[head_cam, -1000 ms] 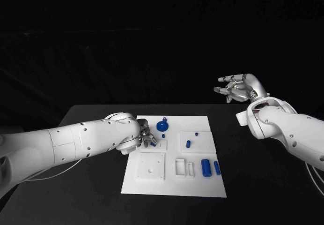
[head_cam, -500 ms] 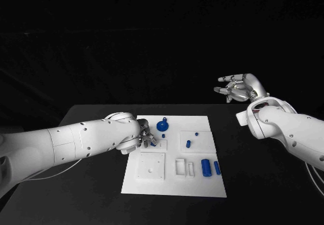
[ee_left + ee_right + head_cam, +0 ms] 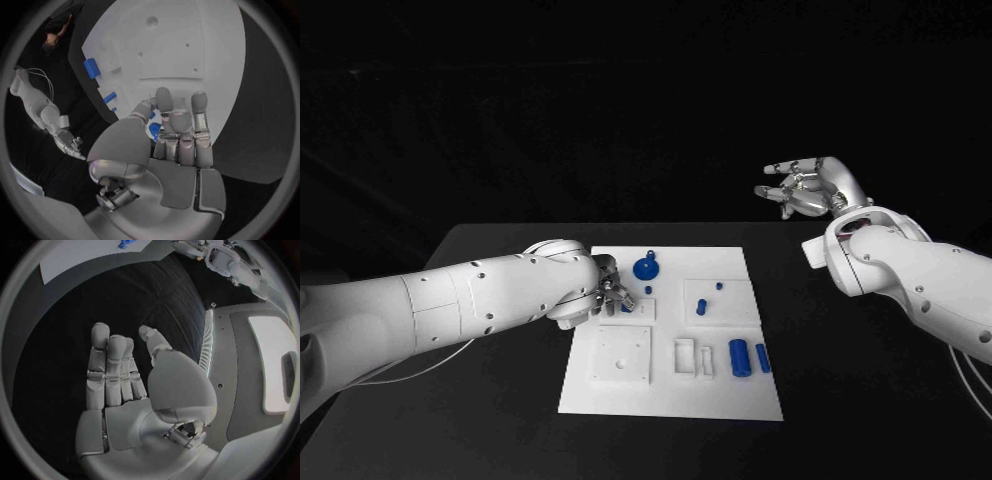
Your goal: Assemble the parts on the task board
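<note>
Nothing has visibly moved over the last second. On the bench (image 3: 502, 420) the task board (image 3: 672, 395) lies between the arms; the left hand (image 3: 606, 297) rests over its far-left part, fingers curled on a small blue part (image 3: 154, 131), so it is much the nearer. Raised well off to the far side, the right hand (image 3: 813, 187) holds nothing, fingers loosely apart. Two blue cylinders (image 3: 750, 357) lie lengthwise toward the board's right.

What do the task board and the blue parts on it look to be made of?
Task board: likely matte white plastic, with an even dull surface and shaped recesses. Blue parts, such as the cylinder: probably smooth plastic, uniform saturated colour with a slight sheen. Neither can be confirmed by sight.
</note>
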You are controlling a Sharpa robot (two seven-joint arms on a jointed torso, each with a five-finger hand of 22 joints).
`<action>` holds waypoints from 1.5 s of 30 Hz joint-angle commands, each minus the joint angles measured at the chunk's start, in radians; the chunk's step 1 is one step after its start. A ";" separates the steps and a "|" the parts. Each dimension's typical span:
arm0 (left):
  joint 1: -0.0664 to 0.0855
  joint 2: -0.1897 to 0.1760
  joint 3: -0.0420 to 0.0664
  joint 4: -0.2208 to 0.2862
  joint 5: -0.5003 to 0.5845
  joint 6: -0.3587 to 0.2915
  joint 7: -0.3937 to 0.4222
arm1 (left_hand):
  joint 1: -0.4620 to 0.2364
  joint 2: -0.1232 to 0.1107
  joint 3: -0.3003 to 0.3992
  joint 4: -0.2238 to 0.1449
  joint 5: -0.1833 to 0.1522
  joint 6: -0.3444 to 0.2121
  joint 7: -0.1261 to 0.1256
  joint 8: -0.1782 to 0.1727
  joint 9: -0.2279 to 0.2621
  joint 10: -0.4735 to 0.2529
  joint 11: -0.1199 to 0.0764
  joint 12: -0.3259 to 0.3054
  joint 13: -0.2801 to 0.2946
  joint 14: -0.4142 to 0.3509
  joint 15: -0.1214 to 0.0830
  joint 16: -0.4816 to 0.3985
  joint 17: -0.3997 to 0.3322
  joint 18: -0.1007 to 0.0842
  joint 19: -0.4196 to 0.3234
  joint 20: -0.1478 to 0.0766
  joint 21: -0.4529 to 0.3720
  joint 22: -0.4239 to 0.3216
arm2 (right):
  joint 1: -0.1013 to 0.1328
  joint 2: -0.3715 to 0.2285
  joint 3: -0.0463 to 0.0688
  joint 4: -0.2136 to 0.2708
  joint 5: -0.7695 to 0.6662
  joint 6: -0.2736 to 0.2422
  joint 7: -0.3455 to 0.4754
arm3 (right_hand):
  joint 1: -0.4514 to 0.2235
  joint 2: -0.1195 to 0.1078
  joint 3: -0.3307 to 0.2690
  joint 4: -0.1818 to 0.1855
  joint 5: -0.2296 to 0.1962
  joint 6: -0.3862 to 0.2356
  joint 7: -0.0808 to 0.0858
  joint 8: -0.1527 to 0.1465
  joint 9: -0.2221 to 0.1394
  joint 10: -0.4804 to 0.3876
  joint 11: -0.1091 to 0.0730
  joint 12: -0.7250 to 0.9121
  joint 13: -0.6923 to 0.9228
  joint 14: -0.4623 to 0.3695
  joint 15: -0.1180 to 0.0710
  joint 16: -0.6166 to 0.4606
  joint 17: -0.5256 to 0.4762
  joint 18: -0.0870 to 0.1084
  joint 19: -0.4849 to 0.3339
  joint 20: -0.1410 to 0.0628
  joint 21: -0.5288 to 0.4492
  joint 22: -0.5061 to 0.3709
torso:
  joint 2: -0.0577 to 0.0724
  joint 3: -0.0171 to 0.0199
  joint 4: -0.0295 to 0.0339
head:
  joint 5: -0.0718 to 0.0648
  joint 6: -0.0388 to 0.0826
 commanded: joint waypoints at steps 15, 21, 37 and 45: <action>-0.002 0.014 -0.001 -0.015 0.031 0.022 0.012 | 0.003 0.030 0.007 0.013 -0.015 0.216 -0.111 0.003 0.010 0.028 -0.024 0.006 0.005 -0.007 0.000 0.009 -0.001 -0.020 0.004 -0.001 -0.006 0.020 | -0.001 0.007 0.001 -0.007 0.001 0.012 0.006 | -0.016 -0.002 0.010 0.003 0.017 0.000 0.003 0.000 -0.001 -0.008 -0.002 0.005 -0.003 -0.007 0.001 0.007 -0.002 0.007 0.030 0.000 -0.006 0.003 | 0.001 -0.0008 0.0003 | -0.004 -0.001; -0.002 0.018 0.000 -0.027 0.044 0.043 0.011 | 0.009 0.032 0.008 0.015 -0.022 0.213 -0.110 0.004 0.014 0.028 -0.024 0.003 0.005 -0.008 0.000 0.009 -0.004 -0.020 0.003 -0.001 -0.007 0.020 | -0.002 0.009 0.001 -0.008 0.001 0.016 0.005 | -0.016 -0.002 0.011 0.002 0.020 0.000 0.002 0.000 -0.001 -0.009 -0.002 0.005 -0.003 -0.007 0.001 0.007 -0.002 0.007 0.031 0.000 -0.007 0.004 | 0.001 -0.0010 -0.0001 | -0.005 -0.003; -0.001 0.027 0.000 -0.032 0.068 0.097 0.002 | 0.013 0.036 0.014 0.009 -0.019 0.213 -0.109 0.003 0.018 0.028 -0.023 0.004 0.007 -0.011 0.001 0.013 -0.005 -0.020 0.000 0.000 -0.007 0.020 | -0.004 0.012 0.001 -0.013 0.001 0.023 0.002 | -0.016 -0.004 0.017 0.000 0.034 -0.002 0.003 0.000 -0.001 -0.009 -0.002 0.004 -0.004 -0.008 0.000 0.006 -0.002 0.007 0.031 0.000 -0.009 0.006 | 0.000 -0.0003 0.0011 | -0.008 -0.007; -0.001 0.032 0.000 -0.040 0.074 0.087 0.001 | 0.011 0.042 0.021 0.005 -0.019 0.215 -0.110 0.004 0.022 0.028 -0.023 0.009 0.010 -0.009 0.001 0.018 -0.002 -0.020 0.001 0.000 -0.005 0.021 | -0.006 0.014 0.001 -0.015 0.001 0.024 0.001 | -0.017 -0.005 0.022 -0.002 0.038 -0.001 0.003 0.000 -0.001 -0.009 -0.002 0.003 -0.005 -0.008 0.000 0.007 -0.002 0.007 0.031 0.000 -0.009 0.008 | 0.001 0.0001 0.0008 | -0.009 -0.006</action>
